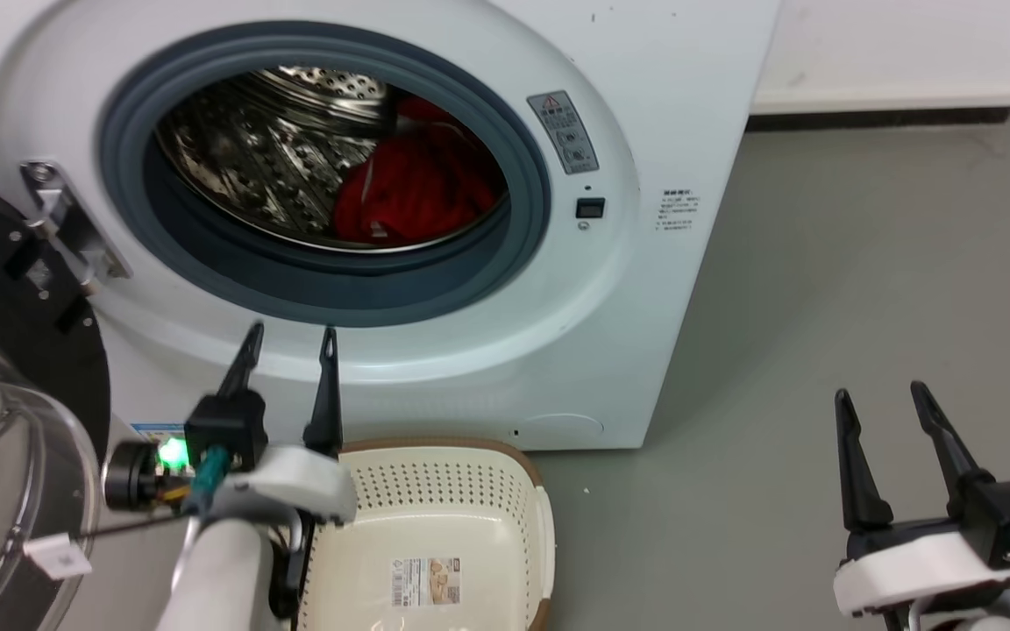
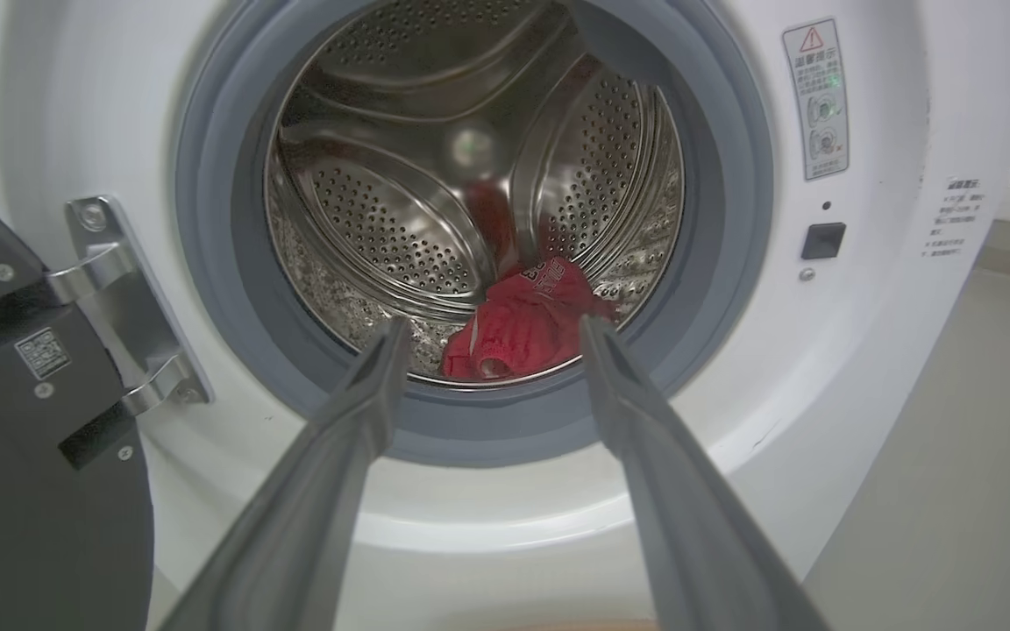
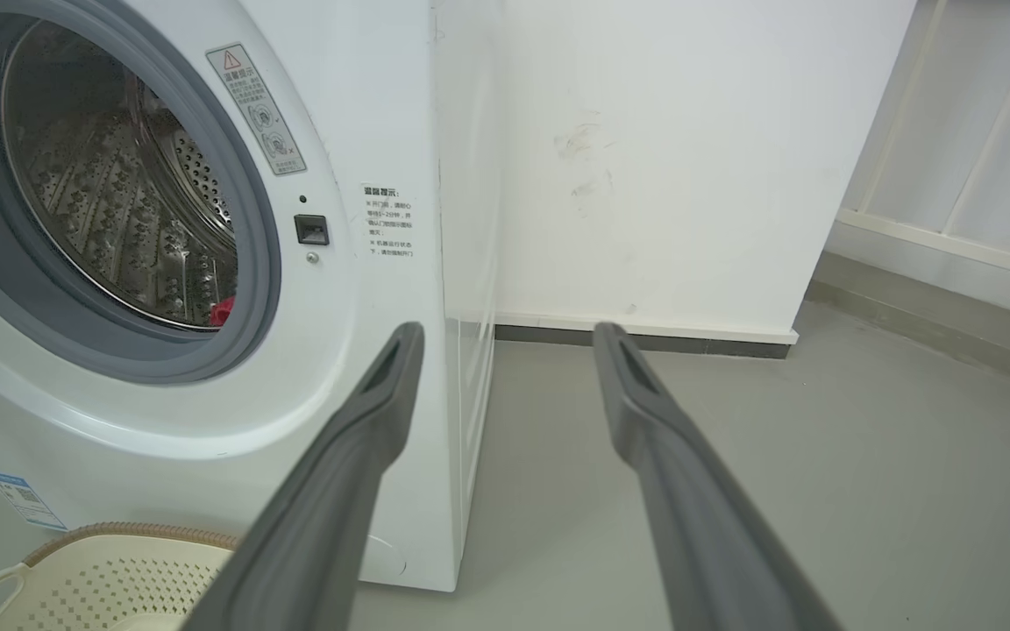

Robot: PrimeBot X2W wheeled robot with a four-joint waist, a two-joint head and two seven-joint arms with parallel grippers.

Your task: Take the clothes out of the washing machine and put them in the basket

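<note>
Left gripper (image 1: 292, 331), fingers apart and empty, faces the washing machine (image 1: 645, 289); its wrist view shows lettering on the clothes (image 2: 527, 329) inside, basket (image 1: 435, 499) at the machine's foot.

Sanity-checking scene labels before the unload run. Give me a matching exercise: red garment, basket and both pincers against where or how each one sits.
Column A
1. red garment
2. basket
3. left pincer
4. right pincer

Column B
a. open, over bare floor to the right of the washing machine
b. lying in the steel drum
c. on the floor before the machine, label visible on its bottom
d. open, pointing toward the porthole

Pairs: 1-b, 2-c, 3-d, 4-a
</note>
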